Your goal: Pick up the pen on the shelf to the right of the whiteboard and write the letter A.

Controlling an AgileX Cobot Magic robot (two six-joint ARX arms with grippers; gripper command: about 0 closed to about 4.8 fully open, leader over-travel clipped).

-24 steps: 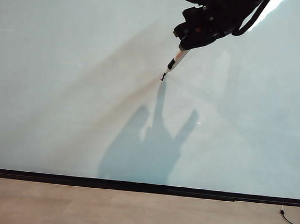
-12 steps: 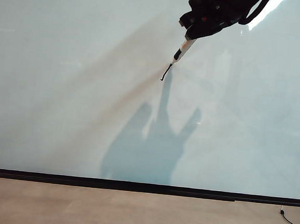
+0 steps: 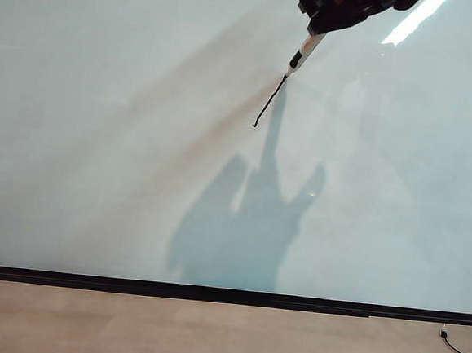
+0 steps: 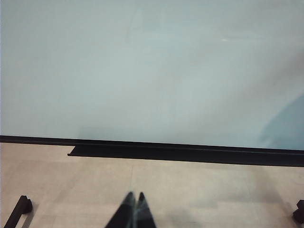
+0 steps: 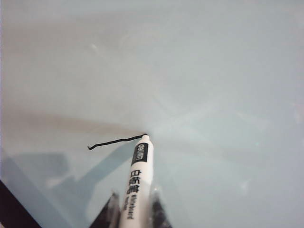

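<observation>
We see the right gripper (image 3: pixel 317 29) has climbed up the whiteboard (image 3: pixel 100 133) toward its top edge, carrying the pen (image 3: pixel 304 53) clamped between its jaws. The black stroke (image 3: pixel 269 102) trailing from the pen tip has grown from a short tick into a long slanted line. The arm's shadow (image 3: pixel 244 226) has shifted upward too.
</observation>
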